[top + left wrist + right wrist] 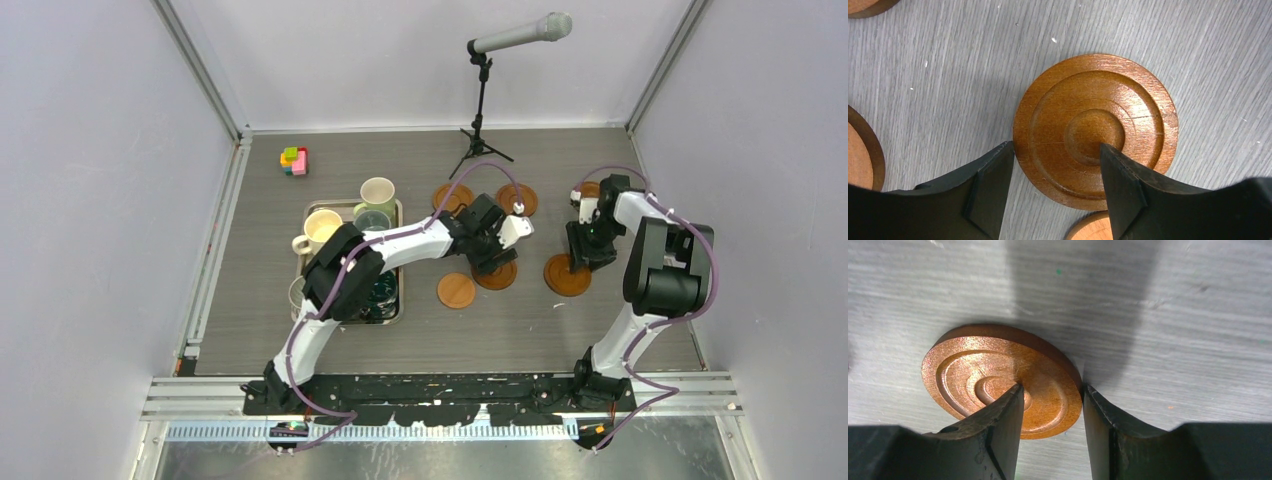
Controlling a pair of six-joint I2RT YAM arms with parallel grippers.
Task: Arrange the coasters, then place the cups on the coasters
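Several brown ringed coasters lie right of the tray. My left gripper (493,258) hangs open over one coaster (501,281). In the left wrist view this coaster (1095,110) lies flat, one finger on the table at its left rim and the other above its centre. My right gripper (579,261) is open over another coaster (566,282). In its wrist view one finger sits over the middle of that coaster (973,370) and the other is at its right rim. A cream cup (321,228) and a pale green cup (378,192) stand in the tray; my left arm partly hides the other cups.
The steel tray (347,205) sits at the left. Loose coasters lie at the back (452,197), (520,199), (589,188) and in front (456,291). A microphone stand (480,100) rises at the back centre. A coloured block toy (294,160) lies at the back left.
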